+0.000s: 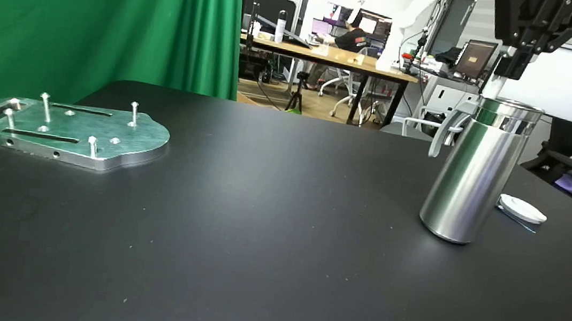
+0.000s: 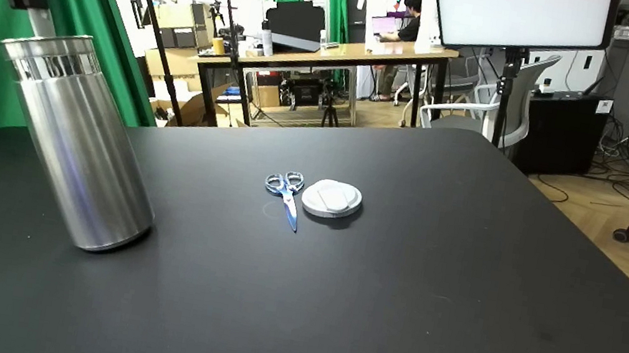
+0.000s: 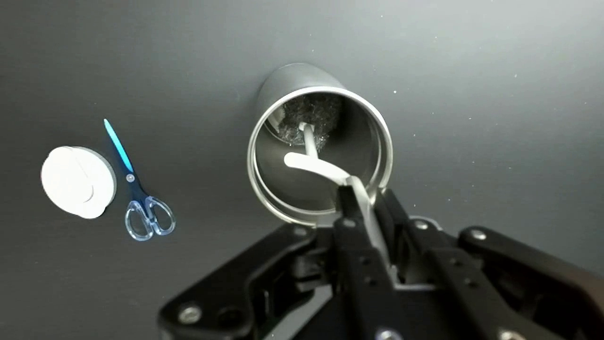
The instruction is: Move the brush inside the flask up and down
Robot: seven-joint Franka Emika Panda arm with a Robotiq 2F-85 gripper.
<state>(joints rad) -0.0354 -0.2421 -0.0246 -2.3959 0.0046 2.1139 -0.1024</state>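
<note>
1. On the black table (image 1: 252,264), a flat metal plate (image 1: 79,129) with upright silver bolts (image 1: 46,107) lies at the left of an exterior view, well apart from the brushed-steel cylindrical flask (image 1: 469,187) at the right.
2. At the left of the wrist view lie a white, rounded lid (image 3: 78,182) and, just beside it, scissors (image 3: 138,191) with a blue blade and clear handle loops; both are apart from the flask.
3. A green fabric curtain (image 1: 103,16) hangs at the left of both exterior views; a large white-lit screen (image 2: 519,16) stands beyond the table, and farther back a person in dark clothes (image 1: 353,39) is at a wood-topped desk (image 1: 372,69).
4. In the wrist view, the black fingers (image 3: 348,205) cover part of the flask's rim; in both exterior views the steel wall hides the lower part of the white-handled brush (image 3: 321,167).
5. The flask is open at the top, a pale grey side handle (image 1: 451,127) jutting left in an exterior view. It looks slanted in both exterior views; whether it is really tilted I cannot tell.
6. The brush is inside the flask: dark bristles (image 3: 314,109) sit deep within, and a curved white handle rises past the rim. The fingers are clamped on this handle above the mouth.
</note>
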